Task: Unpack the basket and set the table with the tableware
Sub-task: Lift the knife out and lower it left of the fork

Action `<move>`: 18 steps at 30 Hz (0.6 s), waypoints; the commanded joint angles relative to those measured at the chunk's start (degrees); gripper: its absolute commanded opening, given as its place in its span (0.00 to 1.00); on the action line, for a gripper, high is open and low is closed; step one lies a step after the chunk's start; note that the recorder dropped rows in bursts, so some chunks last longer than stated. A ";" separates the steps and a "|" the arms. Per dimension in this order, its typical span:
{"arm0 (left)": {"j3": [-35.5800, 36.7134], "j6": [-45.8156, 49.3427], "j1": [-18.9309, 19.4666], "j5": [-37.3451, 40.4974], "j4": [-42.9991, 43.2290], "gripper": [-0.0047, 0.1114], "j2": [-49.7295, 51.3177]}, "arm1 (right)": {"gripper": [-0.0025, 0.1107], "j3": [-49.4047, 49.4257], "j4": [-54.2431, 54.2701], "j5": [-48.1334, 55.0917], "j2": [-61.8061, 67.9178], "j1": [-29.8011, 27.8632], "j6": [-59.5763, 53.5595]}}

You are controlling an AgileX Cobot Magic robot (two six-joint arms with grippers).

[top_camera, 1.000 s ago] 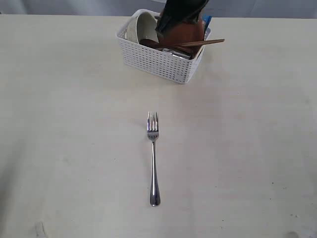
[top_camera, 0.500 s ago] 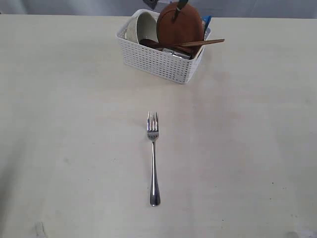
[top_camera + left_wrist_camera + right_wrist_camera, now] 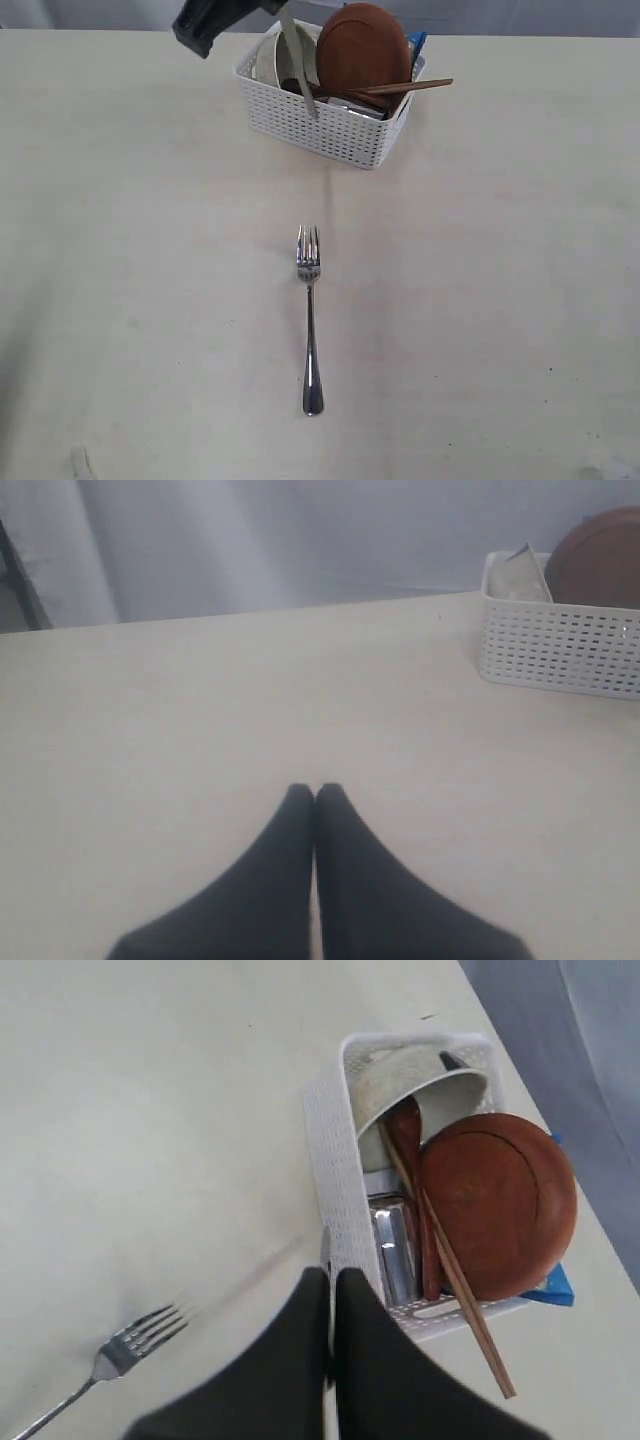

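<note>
The white basket (image 3: 320,125) stands at the far middle of the table (image 3: 150,250). It holds the round wooden plate (image 3: 362,48), the off-white bowl (image 3: 268,55), chopsticks (image 3: 410,87), the dark spoon (image 3: 405,1140) and the steel cup (image 3: 393,1245). My right gripper (image 3: 250,10) hangs over the basket's left end, shut on the steel knife (image 3: 300,75), whose blade slants down across the bowl. In the right wrist view the gripper (image 3: 328,1272) pinches the knife (image 3: 325,1245). The fork (image 3: 310,320) lies on the table, tines toward the basket. My left gripper (image 3: 314,788) is shut and empty above bare table.
A blue snack packet (image 3: 417,42) sticks up behind the plate in the basket. In the left wrist view the basket (image 3: 560,650) is off to one side, with a grey curtain (image 3: 250,540) beyond the table's far edge.
My right gripper has moved left from over the plate to the basket's left end. The knife now hangs from it in front of the bowl.
</note>
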 commanded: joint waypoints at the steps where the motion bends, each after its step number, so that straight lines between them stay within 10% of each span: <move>1: 0.10 0.02 -0.36 -0.56 -0.26 0.04 -0.20 | 0.02 0.00 5.68 -0.23 -0.93 3.85 0.45; 18: 0.10 0.02 -0.36 -0.56 -0.26 0.04 -0.20 | 0.02 11.69 39.94 -0.23 -2.80 1.73 -9.21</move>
